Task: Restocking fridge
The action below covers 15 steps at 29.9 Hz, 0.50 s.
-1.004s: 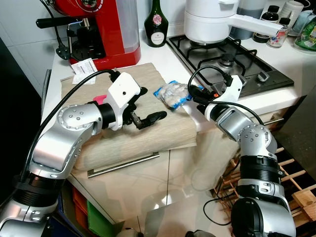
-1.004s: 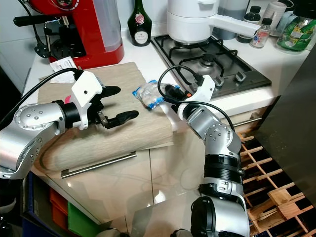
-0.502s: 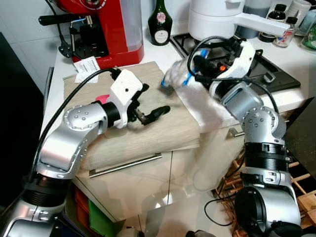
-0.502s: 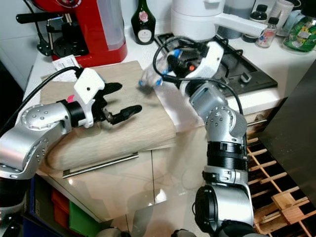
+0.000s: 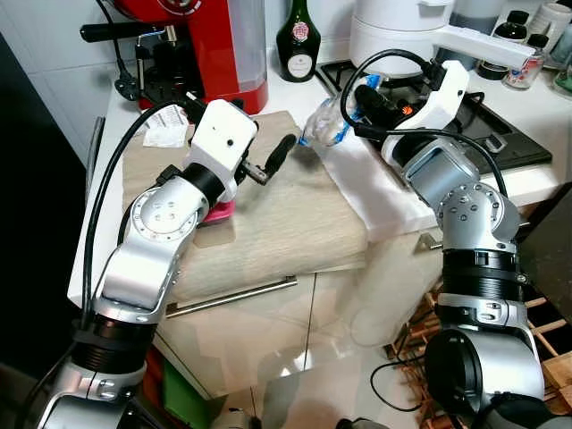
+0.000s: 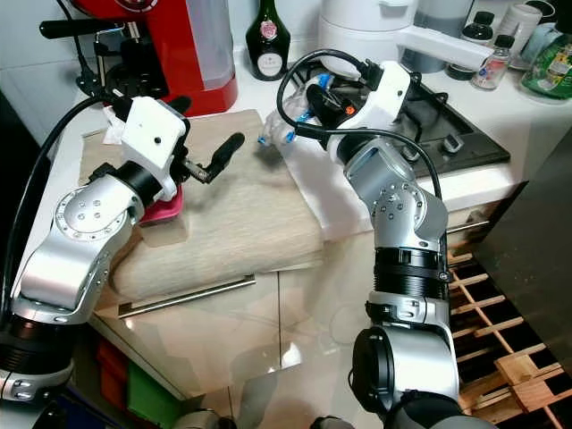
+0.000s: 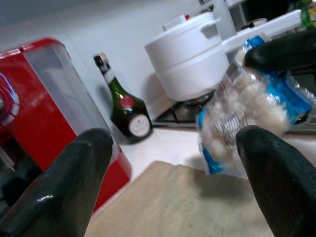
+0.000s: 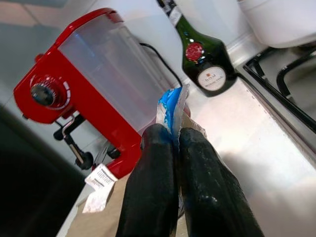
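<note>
Gripping bag [image 5: 326, 128] above mat edge | right gripper [image 8: 174, 139] | left gripper [image 7: 173, 170] spread

White table [image 5: 295, 94], white tiled wall [image 5: 54, 63] at 11 o'clock; gas hob [image 5: 500, 134] at 2 o'clock; glossy cream cabinets [image 5: 295, 331]; wooden wine rack [image 6: 500, 357] at 4 o'clock.

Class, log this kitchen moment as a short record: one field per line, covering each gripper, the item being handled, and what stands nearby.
Right gripper: shut on the edge of the food bag, held above the counter
Food bag: clear and blue plastic, pale round pieces inside
Left gripper: open, facing the bag
Cloth: beige, spread on the counter
Green bottle: upright beside the red coffee machine
White pot: on the hob
</note>
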### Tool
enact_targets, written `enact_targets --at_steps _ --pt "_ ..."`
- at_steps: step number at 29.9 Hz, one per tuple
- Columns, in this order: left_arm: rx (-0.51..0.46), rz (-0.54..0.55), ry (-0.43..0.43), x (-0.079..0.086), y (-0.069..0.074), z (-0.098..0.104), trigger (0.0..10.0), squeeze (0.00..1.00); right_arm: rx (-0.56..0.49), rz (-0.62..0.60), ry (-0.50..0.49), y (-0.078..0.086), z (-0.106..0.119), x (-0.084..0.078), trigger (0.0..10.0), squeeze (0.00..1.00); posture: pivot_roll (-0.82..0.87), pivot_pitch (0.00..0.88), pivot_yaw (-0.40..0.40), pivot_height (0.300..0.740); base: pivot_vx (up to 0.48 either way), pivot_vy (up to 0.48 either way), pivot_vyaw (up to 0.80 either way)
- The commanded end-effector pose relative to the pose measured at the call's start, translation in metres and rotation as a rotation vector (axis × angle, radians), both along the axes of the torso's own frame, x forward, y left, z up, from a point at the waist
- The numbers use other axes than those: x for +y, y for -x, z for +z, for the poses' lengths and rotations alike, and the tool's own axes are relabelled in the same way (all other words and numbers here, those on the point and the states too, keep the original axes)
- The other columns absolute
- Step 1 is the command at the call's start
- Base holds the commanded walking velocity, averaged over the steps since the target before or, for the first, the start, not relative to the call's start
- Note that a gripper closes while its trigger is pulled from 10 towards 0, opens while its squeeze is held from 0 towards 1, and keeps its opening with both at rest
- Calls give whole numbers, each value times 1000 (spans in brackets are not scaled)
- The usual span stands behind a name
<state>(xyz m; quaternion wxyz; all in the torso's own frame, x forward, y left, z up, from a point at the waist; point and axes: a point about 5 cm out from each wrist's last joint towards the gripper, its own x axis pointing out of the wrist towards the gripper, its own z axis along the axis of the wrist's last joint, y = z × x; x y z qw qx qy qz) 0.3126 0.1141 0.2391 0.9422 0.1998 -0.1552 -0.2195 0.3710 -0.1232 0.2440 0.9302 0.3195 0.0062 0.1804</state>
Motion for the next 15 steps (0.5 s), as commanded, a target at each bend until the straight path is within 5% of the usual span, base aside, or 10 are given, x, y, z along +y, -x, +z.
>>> enact_targets --at_steps 1,15 --pt "-23 20 -29 -5 -2 -4 10000 0 -37 -12 -30 -3 15 5 0 259 -22 5 12 740 0 0 0" --pt "-177 19 -29 -36 -4 -20 10000 0 8 -68 -90 -9 21 10 0 255 -51 0 -19 740 0 0 0"
